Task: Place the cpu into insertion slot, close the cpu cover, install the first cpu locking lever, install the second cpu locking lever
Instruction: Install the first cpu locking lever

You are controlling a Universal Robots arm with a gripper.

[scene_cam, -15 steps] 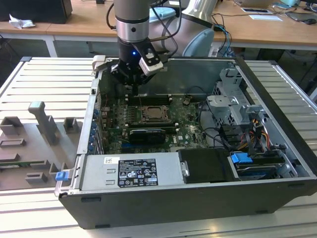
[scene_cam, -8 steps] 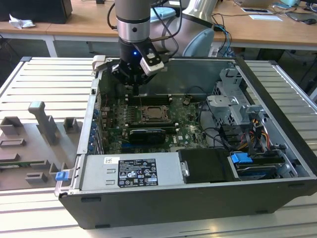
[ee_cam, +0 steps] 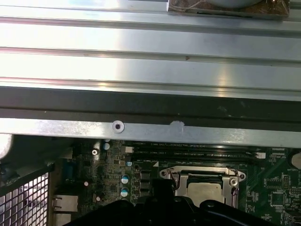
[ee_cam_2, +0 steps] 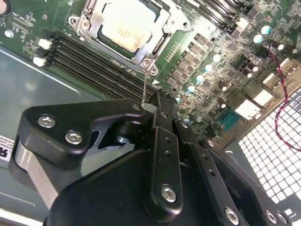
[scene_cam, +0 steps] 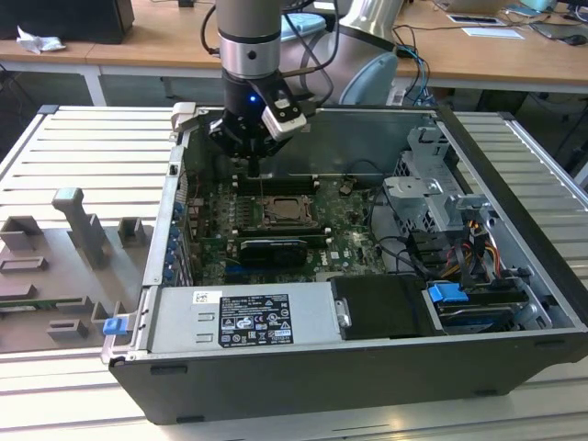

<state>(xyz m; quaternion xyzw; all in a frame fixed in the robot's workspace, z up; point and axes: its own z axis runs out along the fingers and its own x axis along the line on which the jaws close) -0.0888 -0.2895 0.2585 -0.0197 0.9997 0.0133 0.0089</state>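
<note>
With the cpu (ee_cam_2: pixel 123 29) seated under the cpu cover (ee_cam_2: pixel 96 21), the clenched gripper (ee_cam_2: pixel 159 101) (empty, hovering near the motherboard's rear edge) could scrape the memory slots (ee_cam_2: pixel 94 63) if lowered off-target.

Open from above over the cpu cover (scene_cam: pixel 287 213) and the cpu (ee_cam_2: pixel 124 28) sitting inside it; hemmed in by memory slots (ee_cam_2: pixel 101 66) just beside one edge, a black card (scene_cam: pixel 269 250) near the opposite one; drive cage (scene_cam: pixel 430 188) and cables (scene_cam: pixel 459 253) crowding the exterior view's right; case wall (ee_cam: pixel 150 129) close behind.
</note>
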